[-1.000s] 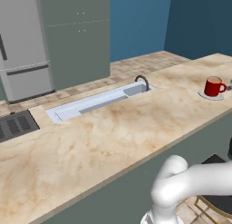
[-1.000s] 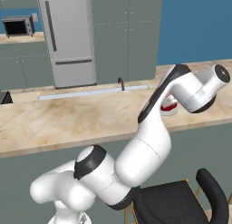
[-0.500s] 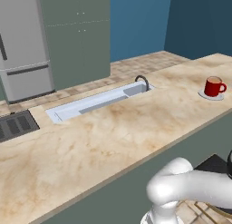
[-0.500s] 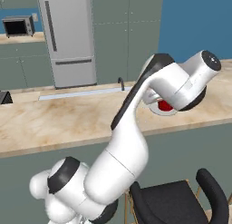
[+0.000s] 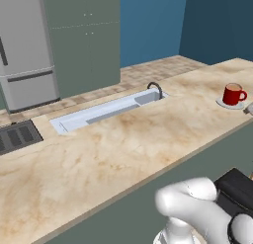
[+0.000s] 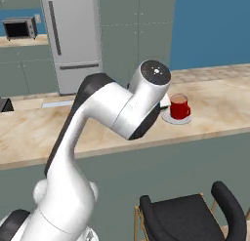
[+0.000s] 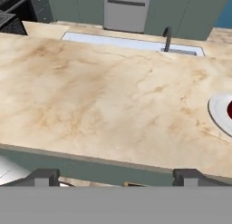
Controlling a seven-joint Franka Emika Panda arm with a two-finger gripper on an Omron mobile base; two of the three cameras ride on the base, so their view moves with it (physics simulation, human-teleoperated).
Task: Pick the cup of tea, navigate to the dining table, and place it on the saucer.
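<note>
The cup of tea (image 5: 233, 94) sits upright on the saucer (image 5: 231, 104), near the far end of the dining table (image 5: 113, 149); nothing is holding it. The gripper (image 7: 116, 177) has its two dark fingertips (image 7: 43, 177) spread wide with nothing between them, hanging just off the near edge of the table and looking across the stone top. In the hand view the white rim of the saucer (image 7: 219, 113) curves in at one edge with a sliver of red mug beside it, well apart from the fingers.

The cup (image 6: 179, 107) is a small glossy red mug with a side handle and a pale brown drink showing at its mouth. It looks rigid, light and glazed, so probably slippery and liable to chip if knocked; the liquid means it should stay level. A hold across the round body, clear of the handle, seems the safest grip. The saucer (image 6: 176, 119) is a thin flat white disc, a little wider than the mug, and would likely slide on polished stone if nudged.

The tabletop is beige marbled stone, smooth and flat, over grey-green panel sides. Set into it is a long pale sink (image 5: 106, 111) with a dark curved faucet (image 5: 154, 86). Beyond stand a steel refrigerator (image 6: 71, 40), grey-green cabinets and a blue wall. A black padded chair (image 6: 188, 217) stands below the table's near edge.
</note>
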